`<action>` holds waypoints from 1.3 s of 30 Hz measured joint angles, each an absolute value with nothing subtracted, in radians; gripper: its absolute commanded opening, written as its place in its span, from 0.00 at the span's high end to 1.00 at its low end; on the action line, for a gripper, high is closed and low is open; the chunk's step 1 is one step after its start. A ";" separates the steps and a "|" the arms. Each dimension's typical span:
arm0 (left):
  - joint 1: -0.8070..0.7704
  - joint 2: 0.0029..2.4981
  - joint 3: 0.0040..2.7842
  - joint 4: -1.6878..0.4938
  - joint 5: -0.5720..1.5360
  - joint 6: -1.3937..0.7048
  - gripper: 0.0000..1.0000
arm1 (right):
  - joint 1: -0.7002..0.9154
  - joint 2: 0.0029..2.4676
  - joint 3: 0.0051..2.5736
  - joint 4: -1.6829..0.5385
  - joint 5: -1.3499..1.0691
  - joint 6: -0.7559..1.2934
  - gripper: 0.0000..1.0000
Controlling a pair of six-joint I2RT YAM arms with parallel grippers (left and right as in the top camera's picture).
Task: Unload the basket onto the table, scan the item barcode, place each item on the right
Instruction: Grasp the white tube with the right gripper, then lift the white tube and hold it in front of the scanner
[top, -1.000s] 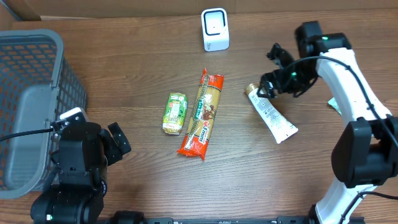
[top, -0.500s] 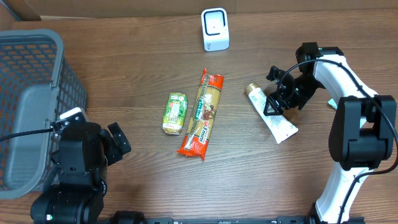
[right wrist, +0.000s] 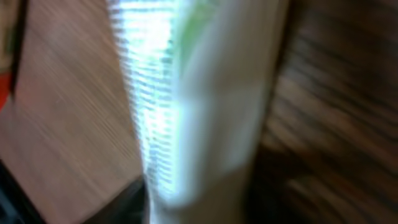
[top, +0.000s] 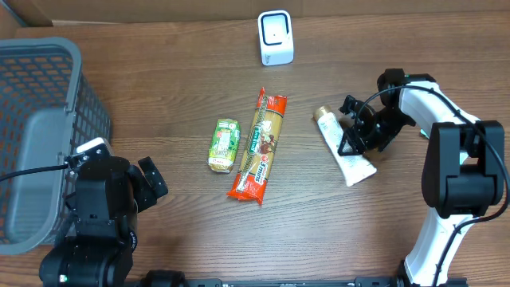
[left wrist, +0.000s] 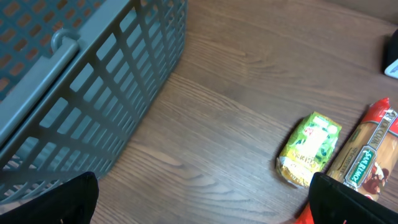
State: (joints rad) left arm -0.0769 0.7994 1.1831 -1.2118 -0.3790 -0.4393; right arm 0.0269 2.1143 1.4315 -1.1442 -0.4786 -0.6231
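Note:
A white tube (top: 356,167) with a gold cap lies at the right of the table. My right gripper (top: 358,135) is down across its middle, jaws on either side of it. In the right wrist view the tube (right wrist: 199,112) is a blurred white band filling the gap between the dark jaws. The white scanner (top: 276,37) stands upright at the back centre. My left gripper (left wrist: 202,200) hangs open over bare wood at the front left, holding nothing.
A green packet (top: 225,145) and a long red pasta pack (top: 259,145) lie side by side mid-table. A grey mesh basket (top: 48,56) fills the left side, close to the left arm. A green thing peeks out behind the right arm at the right edge.
My right gripper came down from behind the tube onto its middle and narrowed its jaws. The tube swung slightly, its tail now nearer the centre. The left arm has stayed still.

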 measured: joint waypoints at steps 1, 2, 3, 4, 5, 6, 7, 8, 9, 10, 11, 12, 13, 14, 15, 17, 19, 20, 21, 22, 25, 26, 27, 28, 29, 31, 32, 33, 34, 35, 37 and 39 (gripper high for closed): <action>-0.077 0.800 1.183 -1.212 -0.379 -0.439 0.00 | 0.027 2.116 1.426 -1.137 -0.482 -0.608 0.88; -0.077 0.800 1.183 -1.212 -0.379 -0.439 0.00 | 0.027 2.118 1.422 -1.132 -0.490 -0.583 0.94; -0.077 0.800 1.183 -1.212 -0.379 -0.439 0.00 | 0.027 2.118 1.422 -1.131 -0.501 -0.567 0.96; -0.077 0.800 1.183 -1.213 -0.379 -0.439 0.00 | 0.026 2.114 1.422 -1.136 -0.517 -0.546 0.96; -0.077 0.800 1.183 -1.212 -0.379 -0.439 0.00 | 0.026 2.109 1.422 -1.138 -0.525 -0.520 0.96; -0.077 0.800 1.183 -1.213 -0.379 -0.439 0.00 | 0.027 2.109 1.422 -1.135 -0.527 -0.517 0.96; -0.077 0.800 1.183 -1.212 -0.379 -0.439 0.01 | 0.027 2.109 1.422 -1.130 -0.535 -0.482 0.96; -0.077 0.800 1.183 -1.212 -0.379 -0.439 0.00 | 0.027 2.109 1.422 -1.128 -0.540 -0.461 0.96; -0.077 0.800 1.183 -1.212 -0.379 -0.439 0.00 | 0.027 2.109 1.423 -1.131 -0.544 -0.447 0.96; -0.077 0.799 1.183 -1.212 -0.379 -0.439 0.00 | 0.027 2.109 1.427 -1.139 -0.549 -0.431 0.96; -0.077 0.799 1.183 -1.212 -0.379 -0.439 0.00 | 0.027 2.111 1.435 -1.152 -0.555 -0.419 0.96; -0.077 0.800 1.183 -1.212 -0.379 -0.439 0.00 | 0.027 2.115 1.451 -1.178 -0.558 -0.411 0.96; -0.077 0.800 1.183 -1.212 -0.379 -0.439 0.01 | 0.028 2.121 1.467 -1.196 -0.559 -0.402 0.96; -0.077 0.800 1.183 -1.212 -0.379 -0.439 0.01 | 0.028 2.127 1.488 -1.219 -0.558 -0.394 0.96; -0.077 0.799 1.183 -1.212 -0.379 -0.439 0.00 | 0.028 2.131 1.509 -1.235 -0.557 -0.388 0.96; -0.077 0.800 1.183 -1.212 -0.379 -0.439 0.00 | 0.033 2.130 1.566 -1.264 -0.554 -0.377 0.96; -0.077 0.799 1.183 -1.212 -0.379 -0.439 0.01 | 0.041 2.120 1.628 -1.257 -0.544 -0.357 0.96; -0.077 0.800 1.183 -1.212 -0.379 -0.439 0.01 | 0.047 2.109 1.652 -1.244 -0.533 -0.343 0.96; -0.077 0.800 1.183 -1.212 -0.379 -0.439 0.01 | 0.058 2.086 1.679 -1.219 -0.511 -0.322 0.96; -0.077 0.800 1.183 -1.212 -0.379 -0.439 0.00 | 0.070 2.062 1.695 -1.200 -0.484 -0.301 0.96; -0.077 0.800 1.183 -1.212 -0.379 -0.439 0.00 | 0.118 1.965 1.722 -1.135 -0.379 -0.244 0.96; -0.077 0.800 1.183 -1.212 -0.379 -0.439 0.00 | 0.141 1.924 1.728 -1.116 -0.339 -0.230 0.96; -0.077 0.800 1.183 -1.212 -0.379 -0.439 0.00 | 0.170 1.881 1.732 -1.100 -0.296 -0.216 0.96; -0.077 0.800 1.183 -1.212 -0.379 -0.439 0.01 | 0.186 1.856 1.736 -1.092 -0.271 -0.208 0.96; -0.077 0.800 1.183 -1.212 -0.379 -0.439 0.01 | 0.210 1.826 1.740 -1.080 -0.244 -0.200 0.96; -0.077 0.800 1.183 -1.212 -0.379 -0.439 0.00 | 0.251 1.788 1.744 -1.063 -0.220 -0.186 0.96; -0.077 0.800 1.183 -1.212 -0.379 -0.439 0.00 | 0.268 1.779 1.747 -1.060 -0.217 -0.183 0.96; -0.077 0.800 1.183 -1.212 -0.379 -0.439 0.00 | 0.281 1.776 1.747 -1.057 -0.220 -0.180 0.96; -0.077 0.800 1.183 -1.212 -0.379 -0.439 0.00 | 0.291 1.776 1.747 -1.056 -0.223 -0.178 0.96; -0.077 0.800 1.183 -1.212 -0.379 -0.439 0.00 | 0.299 1.777 1.747 -1.057 -0.234 -0.176 0.96; -0.077 0.800 1.183 -1.212 -0.379 -0.439 0.00 | 0.303 1.782 1.747 -1.059 -0.267 -0.171 0.96; -0.077 0.800 1.183 -1.212 -0.379 -0.439 0.01 | 0.301 1.783 1.747 -1.058 -0.299 -0.168 0.96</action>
State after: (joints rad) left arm -0.0769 0.7998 1.1831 -1.2121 -0.3794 -0.4389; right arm 0.3012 1.7832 1.7466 -1.0580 -0.2989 -0.1677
